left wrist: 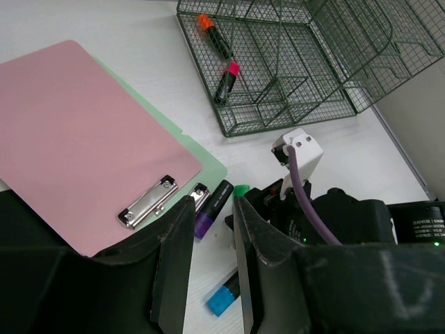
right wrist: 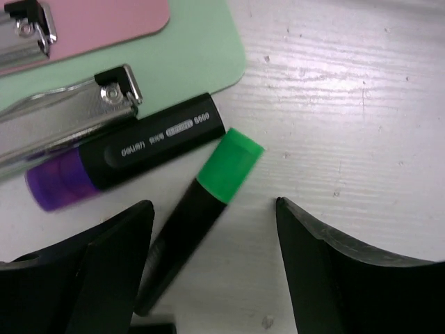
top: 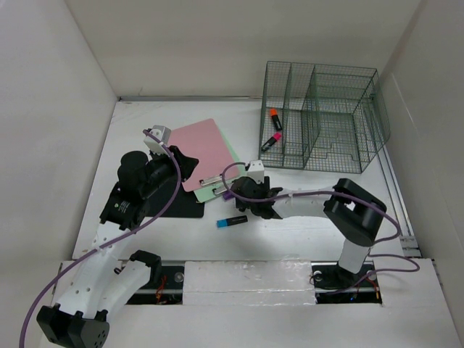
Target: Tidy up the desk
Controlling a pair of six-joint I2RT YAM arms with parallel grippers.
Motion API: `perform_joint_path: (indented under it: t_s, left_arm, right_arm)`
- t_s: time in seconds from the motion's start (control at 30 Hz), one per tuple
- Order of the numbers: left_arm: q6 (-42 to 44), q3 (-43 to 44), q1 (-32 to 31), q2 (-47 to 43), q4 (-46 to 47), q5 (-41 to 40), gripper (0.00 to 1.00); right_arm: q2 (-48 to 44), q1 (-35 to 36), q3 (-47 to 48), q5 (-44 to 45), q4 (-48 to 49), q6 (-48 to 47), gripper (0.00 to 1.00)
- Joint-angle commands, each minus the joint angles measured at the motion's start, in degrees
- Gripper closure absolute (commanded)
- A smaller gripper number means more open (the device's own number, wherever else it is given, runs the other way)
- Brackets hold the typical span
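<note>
On the white desk [top: 304,232] a pink clipboard [top: 203,148] lies on top of a green one [right wrist: 188,62]. A purple highlighter [right wrist: 139,156] rests against the green board's clip. Just beside it lies a green-capped highlighter [right wrist: 229,163], between the spread fingers of my right gripper [right wrist: 212,205], which is open and low over the desk. My left gripper [left wrist: 212,203] hovers over the clipboards' near corner, jaws a little apart with nothing between them. A blue-capped highlighter [top: 232,222] lies nearer the front.
A green wire-mesh organizer [top: 319,116] stands at the back right, with an orange highlighter [top: 274,116] and a pink one [top: 271,141] in its left compartment. A flat black pad [top: 185,208] lies under the left arm. White walls border the desk.
</note>
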Motion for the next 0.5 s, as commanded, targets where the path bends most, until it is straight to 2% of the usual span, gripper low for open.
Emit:
perform_joint_path:
  t_s: [0.0,0.1,0.3,0.43,0.47]
  left_arm:
    - [0.0,0.7,-0.2,-0.6,2.6,1.2,0.76]
    - [0.0,0.5,-0.2,-0.8,2.5,1.2,0.76]
    - [0.1,0.5,-0.2,-0.7,2.5,1.1,0.76]
    - [0.0,0.7,-0.2,-0.1,2.7,1.3,0.75]
    - [0.0,0.7,-0.2,-0.1,2.7,1.4,0.76]
  right_arm:
    - [2.8,0.4,3.5,2.4,2.8,-0.8,0.25]
    - [4.8,0.4,4.7,3.1,3.0,-1.0,0.3]
    - [4.2,0.4,1.0,3.9,1.5,3.1,0.57]
    - [0.4,0.4,-2.1,5.0,-1.2,5.2,0.78]
    - [-2.1,0.4,-2.7,5.5,-1.8,5.1,0.8]
